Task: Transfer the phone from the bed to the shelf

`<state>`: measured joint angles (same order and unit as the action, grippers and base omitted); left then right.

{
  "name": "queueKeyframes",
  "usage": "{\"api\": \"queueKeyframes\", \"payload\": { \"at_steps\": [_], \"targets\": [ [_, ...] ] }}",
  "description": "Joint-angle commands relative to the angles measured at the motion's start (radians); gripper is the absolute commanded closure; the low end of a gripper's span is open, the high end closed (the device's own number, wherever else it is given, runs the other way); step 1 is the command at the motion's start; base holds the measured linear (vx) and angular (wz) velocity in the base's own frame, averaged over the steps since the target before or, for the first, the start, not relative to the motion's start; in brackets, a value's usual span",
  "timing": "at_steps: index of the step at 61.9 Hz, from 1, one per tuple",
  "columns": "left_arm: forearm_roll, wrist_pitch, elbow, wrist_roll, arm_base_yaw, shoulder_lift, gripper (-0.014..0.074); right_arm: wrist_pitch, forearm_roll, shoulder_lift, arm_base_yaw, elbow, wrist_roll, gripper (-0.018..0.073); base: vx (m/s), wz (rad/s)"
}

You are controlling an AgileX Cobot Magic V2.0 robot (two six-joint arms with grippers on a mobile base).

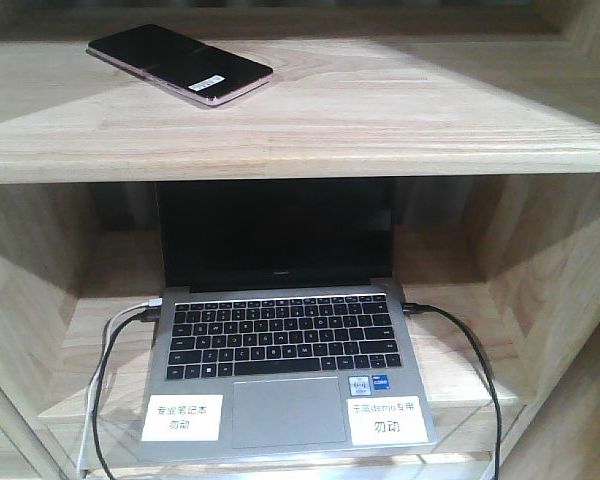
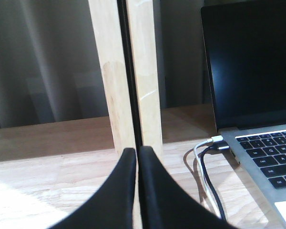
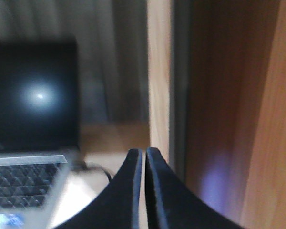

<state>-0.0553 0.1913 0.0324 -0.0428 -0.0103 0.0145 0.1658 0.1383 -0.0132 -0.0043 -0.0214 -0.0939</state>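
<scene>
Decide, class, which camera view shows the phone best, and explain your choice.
The exterior front-facing view: the phone lies whole on the upper board of the shelf, above the laptop. Neither wrist view shows the phone; each shows only shelf wood and part of the laptop.

The shelf [image 1: 400, 110] is pale natural wood with a visible grain and jointed-board lines, and the phone [image 1: 178, 65] on its top board is glossy black with a pinkish-gold edge and a little white barcode sticker. Below that board sits a grey laptop [image 1: 280, 350] with black keys, a dark screen and two white labels with black lettering, plus one white cable [image 1: 105, 350] and two black cables [image 1: 470, 350] plugged in.
</scene>
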Motion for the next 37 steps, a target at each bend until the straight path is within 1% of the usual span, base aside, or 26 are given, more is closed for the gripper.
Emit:
{"api": "queueKeyframes", "payload": {
  "at_steps": [1,37],
  "targets": [
    [0.005,-0.073,-0.026,0.004,-0.002,0.009,0.0596,-0.108,-0.009,-0.008,-0.007,-0.013,-0.006,0.0564,0.0,0.0],
    [0.005,-0.073,-0.026,0.004,-0.002,0.009,0.0596,-0.099,-0.006,-0.008,-0.007,-0.014,-0.006,0.0564,0.0,0.0]
  ]
}}
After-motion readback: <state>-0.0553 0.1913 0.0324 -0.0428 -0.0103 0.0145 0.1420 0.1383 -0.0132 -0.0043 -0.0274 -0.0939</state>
